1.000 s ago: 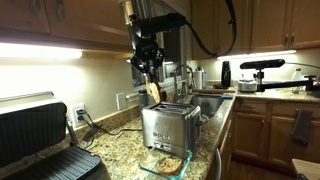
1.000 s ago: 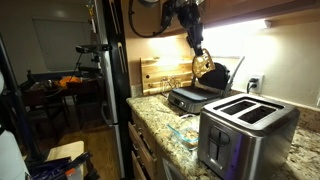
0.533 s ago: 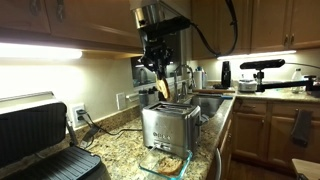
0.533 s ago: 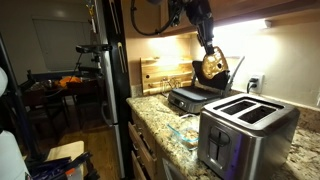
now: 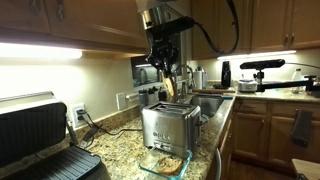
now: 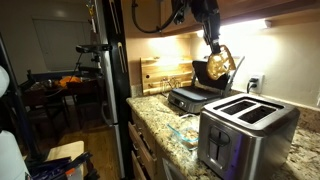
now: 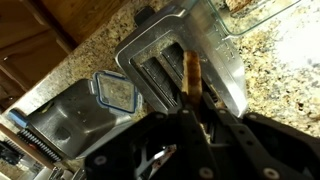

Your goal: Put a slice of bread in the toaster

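Observation:
My gripper (image 5: pixel 165 70) is shut on a tan slice of bread (image 5: pixel 168 86) and holds it edge-down in the air above the toaster (image 5: pixel 168 124). The bread (image 6: pixel 220 62) and gripper (image 6: pixel 212 42) also show in an exterior view, above and behind the steel toaster (image 6: pixel 243 133). In the wrist view the slice (image 7: pixel 190 76) hangs between my fingers over the toaster's two slots (image 7: pixel 175 75). It stands clear of the slots.
A clear glass dish (image 5: pixel 164 161) with another bread slice sits in front of the toaster. A black contact grill (image 5: pixel 40 140) stands open beside it. A loose lid (image 7: pixel 115 91) lies on the granite counter. A sink (image 5: pixel 210 100) is beyond.
My gripper has carried the bread sideways and slightly up, from beside the toaster to above its slots. The toaster and dish have not moved.

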{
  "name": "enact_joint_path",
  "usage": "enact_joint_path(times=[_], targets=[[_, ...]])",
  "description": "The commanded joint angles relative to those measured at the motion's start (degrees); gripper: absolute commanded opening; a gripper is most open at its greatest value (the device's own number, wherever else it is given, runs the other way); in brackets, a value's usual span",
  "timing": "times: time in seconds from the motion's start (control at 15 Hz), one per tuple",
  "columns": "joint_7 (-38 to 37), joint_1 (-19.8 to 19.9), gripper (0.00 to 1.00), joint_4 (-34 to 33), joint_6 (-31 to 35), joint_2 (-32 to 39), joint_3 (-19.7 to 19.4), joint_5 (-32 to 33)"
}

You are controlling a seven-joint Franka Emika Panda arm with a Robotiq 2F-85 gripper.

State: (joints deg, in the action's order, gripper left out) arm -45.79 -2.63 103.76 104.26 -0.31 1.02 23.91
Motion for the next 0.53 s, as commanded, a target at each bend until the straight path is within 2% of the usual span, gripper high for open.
enact_joint_path(times=[0.0,0.47], targets=[[4.18,0.86,0.04,3.24,0.44,-4.2,-0.16,-1.75],[14.98,1.63,0.04,3.62,0.71,-5.64,-0.7,-5.65]])
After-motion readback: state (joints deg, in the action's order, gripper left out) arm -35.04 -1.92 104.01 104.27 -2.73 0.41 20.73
